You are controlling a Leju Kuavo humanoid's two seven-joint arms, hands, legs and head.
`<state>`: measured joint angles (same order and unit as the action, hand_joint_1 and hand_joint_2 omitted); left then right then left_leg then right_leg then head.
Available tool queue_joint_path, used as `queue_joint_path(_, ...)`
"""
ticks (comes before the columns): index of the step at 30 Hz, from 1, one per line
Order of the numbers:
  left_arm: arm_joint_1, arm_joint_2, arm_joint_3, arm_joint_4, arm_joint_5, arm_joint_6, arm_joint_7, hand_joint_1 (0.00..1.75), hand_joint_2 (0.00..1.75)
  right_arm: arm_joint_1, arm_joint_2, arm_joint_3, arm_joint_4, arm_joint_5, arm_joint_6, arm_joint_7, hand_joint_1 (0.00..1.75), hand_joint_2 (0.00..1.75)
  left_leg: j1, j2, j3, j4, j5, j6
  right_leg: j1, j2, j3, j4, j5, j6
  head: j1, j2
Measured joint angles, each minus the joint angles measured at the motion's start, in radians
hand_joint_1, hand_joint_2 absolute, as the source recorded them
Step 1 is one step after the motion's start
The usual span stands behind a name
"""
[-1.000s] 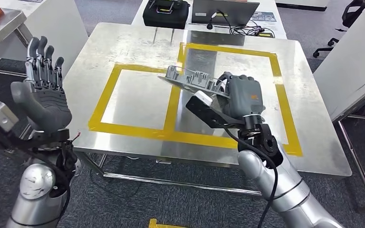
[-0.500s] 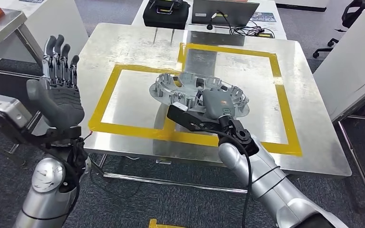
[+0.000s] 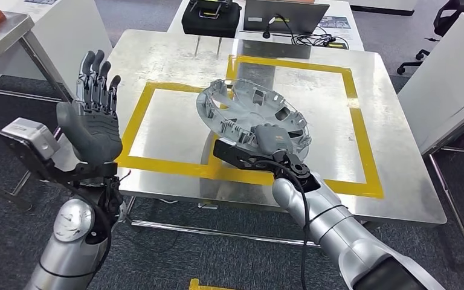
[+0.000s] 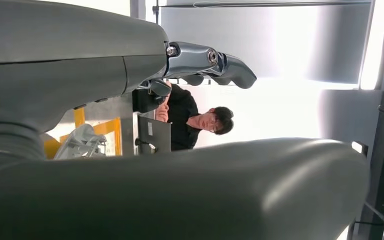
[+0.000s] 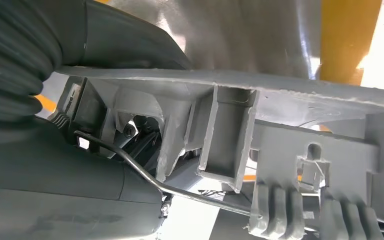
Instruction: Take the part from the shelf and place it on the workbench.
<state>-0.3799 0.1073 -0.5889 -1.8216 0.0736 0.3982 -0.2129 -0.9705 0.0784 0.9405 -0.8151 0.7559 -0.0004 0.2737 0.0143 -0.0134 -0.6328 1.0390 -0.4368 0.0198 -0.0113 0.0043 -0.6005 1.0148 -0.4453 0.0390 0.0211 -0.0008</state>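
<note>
The part [image 3: 251, 112] is a round grey plastic cover with ribs and clips on its inner side, tilted so that side faces me. My right hand [image 3: 272, 140] grips its near rim and holds it just above the steel workbench [image 3: 175, 57], over the yellow tape between the two marked squares. Close up, the part's ribbed rim [image 5: 260, 130] crosses the right wrist view against my right hand [image 5: 40, 165]. My left hand [image 3: 93, 115] is raised, palm toward me, fingers straight and apart, off the workbench's left front corner, holding nothing. My left hand [image 4: 130, 65] looms large in the left wrist view.
Yellow tape [image 3: 175, 162] marks two squares on the workbench. A black case [image 3: 210, 17] and a laptop [image 3: 284, 13] sit on a table behind it. A person [image 4: 200, 120] sits beyond. A white cabinet [image 3: 450, 78] stands right, a steel bench [image 3: 0, 36] left.
My right hand has turned the part from edge-on to face me and brought it nearer and slightly left. My left hand has shifted right toward the workbench.
</note>
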Motion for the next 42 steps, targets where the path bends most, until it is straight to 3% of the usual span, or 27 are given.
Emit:
queue_joint_path(14, 0.000, -0.010, -0.025, 0.034, 0.014, -0.003, -0.014, 0.00, 0.00, -0.039, 0.011, 0.015, 0.162, -0.033, -0.032, 0.032, 1.75, 1.75, 0.000, 0.000, 0.005, 0.000, 0.001, 0.001, 0.000, 0.000, 0.004, -0.001, 0.001, 0.001, -0.002, 0.000)
queue_joint_path(30, 0.002, -0.010, -0.032, 0.036, 0.012, -0.008, -0.006, 0.00, 0.00, -0.052, -0.026, 0.011, 0.205, -0.026, -0.072, 0.104, 1.75, 1.75, 0.000, -0.001, 0.005, 0.000, 0.002, 0.002, 0.000, 0.000, 0.005, -0.001, 0.002, 0.001, -0.002, 0.000)
queue_joint_path(34, 0.002, -0.010, -0.032, 0.036, 0.012, -0.010, -0.006, 0.00, 0.00, -0.052, -0.029, 0.010, 0.209, -0.024, -0.078, 0.112, 0.05, 1.75, 0.000, -0.001, 0.005, 0.000, 0.002, 0.002, 0.000, 0.000, 0.005, -0.001, 0.002, 0.001, -0.003, 0.000)
queue_joint_path(37, 0.003, -0.010, -0.033, 0.036, 0.010, -0.011, -0.006, 0.00, 0.00, -0.044, -0.031, 0.009, 0.212, -0.029, -0.071, 0.116, 0.00, 1.75, 0.000, -0.001, 0.005, 0.000, 0.002, 0.002, 0.000, 0.000, 0.005, -0.001, 0.002, 0.001, -0.002, 0.000)
queue_joint_path(41, 0.007, -0.010, -0.033, 0.036, 0.008, -0.012, -0.006, 0.00, 0.00, -0.035, -0.034, 0.007, 0.217, -0.042, -0.046, 0.110, 0.00, 0.00, 0.000, 0.000, 0.004, 0.000, 0.002, 0.001, 0.000, 0.000, 0.005, -0.001, 0.002, 0.001, -0.002, 0.000)
queue_joint_path(42, 0.007, -0.010, -0.033, 0.036, 0.007, -0.012, -0.005, 0.00, 0.00, -0.033, -0.033, 0.007, 0.217, -0.048, -0.041, 0.104, 0.00, 0.00, 0.000, 0.000, 0.004, 0.000, 0.002, 0.001, 0.000, 0.000, 0.005, -0.001, 0.002, 0.001, -0.003, 0.000)
